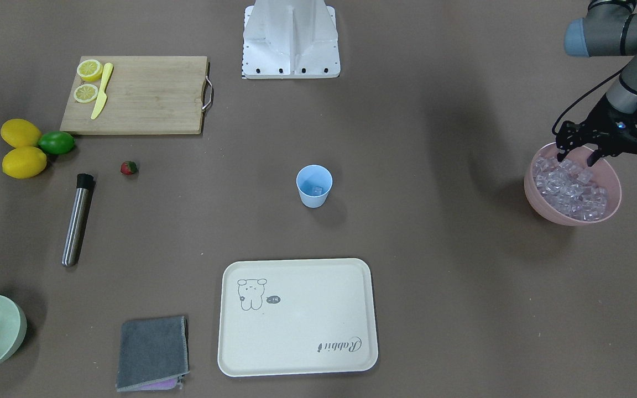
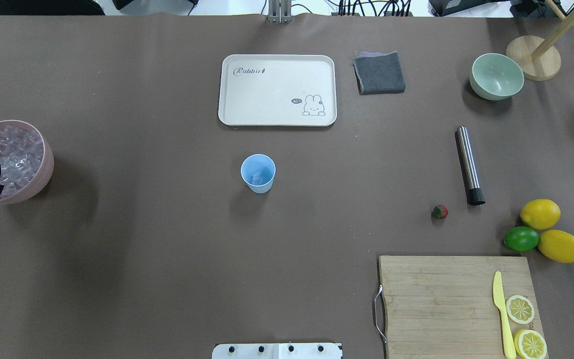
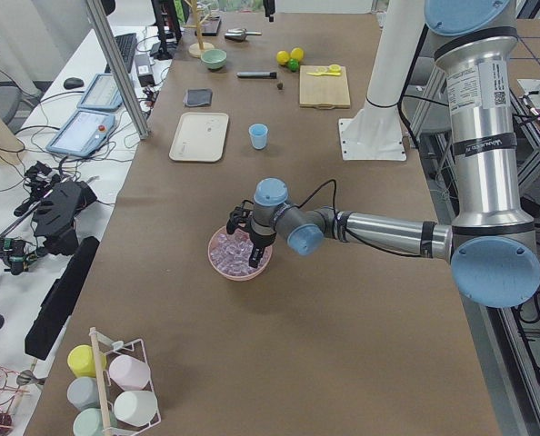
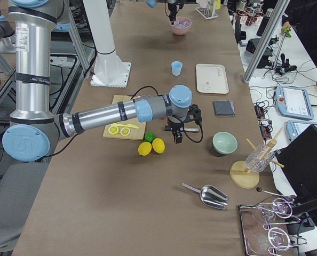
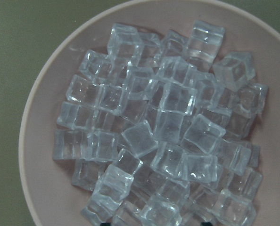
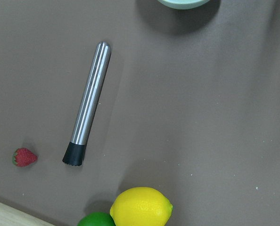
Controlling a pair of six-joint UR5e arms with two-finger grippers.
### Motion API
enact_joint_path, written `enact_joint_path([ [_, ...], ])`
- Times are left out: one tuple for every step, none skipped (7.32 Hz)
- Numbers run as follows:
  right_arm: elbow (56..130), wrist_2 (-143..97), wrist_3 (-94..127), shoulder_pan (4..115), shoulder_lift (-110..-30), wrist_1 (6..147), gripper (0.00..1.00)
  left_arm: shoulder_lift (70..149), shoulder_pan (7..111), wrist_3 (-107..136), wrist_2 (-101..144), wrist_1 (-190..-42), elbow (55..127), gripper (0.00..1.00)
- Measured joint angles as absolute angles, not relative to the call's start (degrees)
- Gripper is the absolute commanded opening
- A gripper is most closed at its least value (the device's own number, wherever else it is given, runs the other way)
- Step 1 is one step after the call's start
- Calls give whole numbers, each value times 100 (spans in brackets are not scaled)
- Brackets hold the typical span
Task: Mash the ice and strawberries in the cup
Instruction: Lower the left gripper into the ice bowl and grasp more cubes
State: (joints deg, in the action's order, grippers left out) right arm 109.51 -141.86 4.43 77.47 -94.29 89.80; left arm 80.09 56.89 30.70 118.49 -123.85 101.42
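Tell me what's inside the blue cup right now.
The cup holds what looks like one clear ice piece at its bottom. Its near wall covers part of the floor, so more could be hidden. The strawberry is not inside; it lies on the table.

The tabletop held two whole lemons (image 2: 540, 213), two lemon halves (image 2: 519, 308), one lime (image 2: 521, 239), one strawberry (image 2: 439, 212), one cup (image 2: 261, 187), one pink bowl (image 1: 537, 204) heaped with several dozen ice cubes (image 5: 170, 125), one green bowl (image 2: 496, 77), one tray (image 2: 277, 89), one cloth (image 2: 379, 74), one muddler (image 2: 468, 164), one cutting board (image 2: 441, 299) and one knife (image 2: 501, 311).
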Motion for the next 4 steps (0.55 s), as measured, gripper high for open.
enact_joint_path([
  [10951, -14186, 441, 7748, -9433, 8981, 100, 8027, 5674, 3083, 11811, -12384, 10130, 75],
  [10951, -14186, 440, 7747, -9436, 8982, 100, 8038, 5666, 3088, 11790, -12385, 10097, 76],
  [10951, -14186, 440, 7749, -9441, 8982, 100, 8061, 5663, 3089, 11777, -12389, 10042, 76],
  [10951, -14186, 439, 7751, -9449, 8981, 100, 8093, 5661, 3091, 11767, -12391, 9998, 76],
])
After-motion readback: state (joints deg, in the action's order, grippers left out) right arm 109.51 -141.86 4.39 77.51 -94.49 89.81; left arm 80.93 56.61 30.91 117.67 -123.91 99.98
